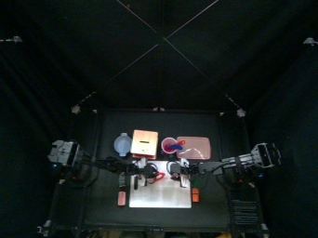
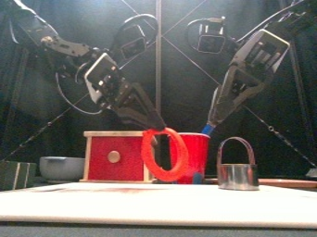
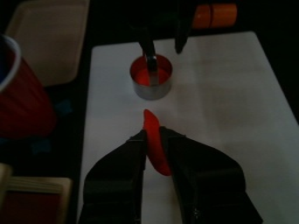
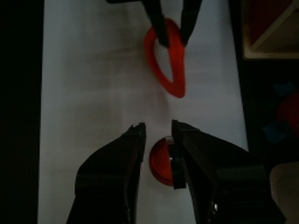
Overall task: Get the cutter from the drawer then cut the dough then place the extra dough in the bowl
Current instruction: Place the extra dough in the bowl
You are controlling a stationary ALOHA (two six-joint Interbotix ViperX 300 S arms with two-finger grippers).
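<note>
Above the white cutting board (image 3: 222, 96), the left end effector (image 2: 154, 122) has its jaws closed on the rim of the red dough ring (image 3: 149, 129), which hangs on edge, clear of the board's surface. Just beside it, toward the right of the board, the round metal cutter (image 2: 236, 167) stands upright with its wire handle arched over the top and a round piece of red dough (image 3: 149, 77) sitting inside it. The right end effector (image 4: 159, 131) hovers directly over the cutter, its jaws parted by a narrow gap and holding nothing. Behind the board, the front view shows the red cup (image 2: 196, 148) right behind the hanging ring, the pale wooden box (image 2: 114, 155) with its red drawer front to the left of it, and the blue-grey bowl (image 2: 59, 167) farther left, all on the bench (image 1: 218, 130).
</note>
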